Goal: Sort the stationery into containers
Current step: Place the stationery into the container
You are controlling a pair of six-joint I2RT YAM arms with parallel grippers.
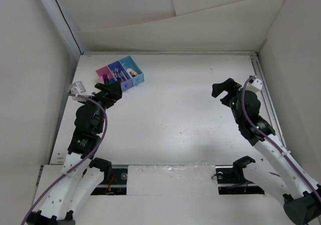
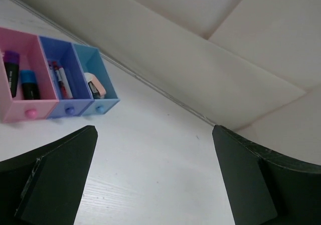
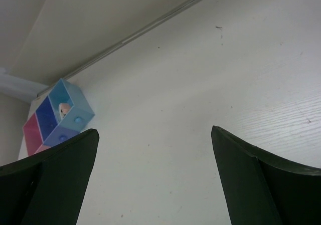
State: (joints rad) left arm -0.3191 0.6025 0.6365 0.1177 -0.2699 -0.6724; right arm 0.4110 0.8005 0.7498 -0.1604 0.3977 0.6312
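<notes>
From above, the three joined containers [image 1: 120, 73] sit at the far left of the desk [image 1: 175, 120] with stationery inside them. The left tool [image 1: 110, 88] hovers just on their near side, and the right tool [image 1: 221, 88] hangs well apart on the right.

From the left wrist, that tool is spread wide and grips nothing. Dark markers [image 2: 17, 79] lie in the pink box [image 2: 37, 49], red-pink pens [image 2: 59, 79] in the purple box [image 2: 70, 59], and a pale eraser piece [image 2: 94, 83] in the light blue box [image 2: 103, 77].

From the right wrist, its tool is equally wide and empty over bare desk, the containers far off to its left.
</notes>
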